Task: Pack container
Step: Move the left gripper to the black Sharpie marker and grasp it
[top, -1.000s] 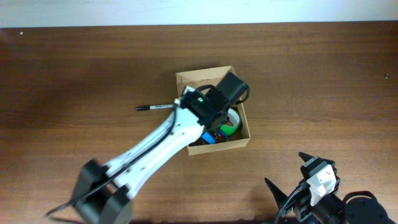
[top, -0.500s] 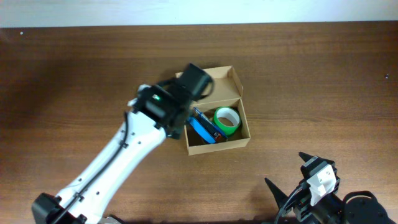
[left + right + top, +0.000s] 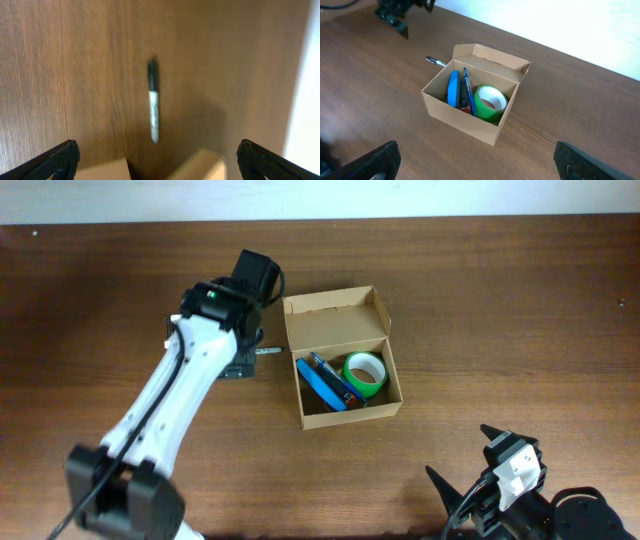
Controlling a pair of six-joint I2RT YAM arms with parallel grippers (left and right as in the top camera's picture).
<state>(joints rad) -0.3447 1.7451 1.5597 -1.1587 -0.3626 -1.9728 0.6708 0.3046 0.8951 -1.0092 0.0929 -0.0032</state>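
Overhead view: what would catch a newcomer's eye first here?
The open tan cardboard box sits mid-frame with its lid flap folded back. It holds a green tape roll at its right and a flat blue object on edge at its left. Next comes the left tool, open above a marker lying just left of the box.

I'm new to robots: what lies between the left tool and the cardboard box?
A marker pen lies between the left tool and the cardboard box, clearest in the left wrist view.
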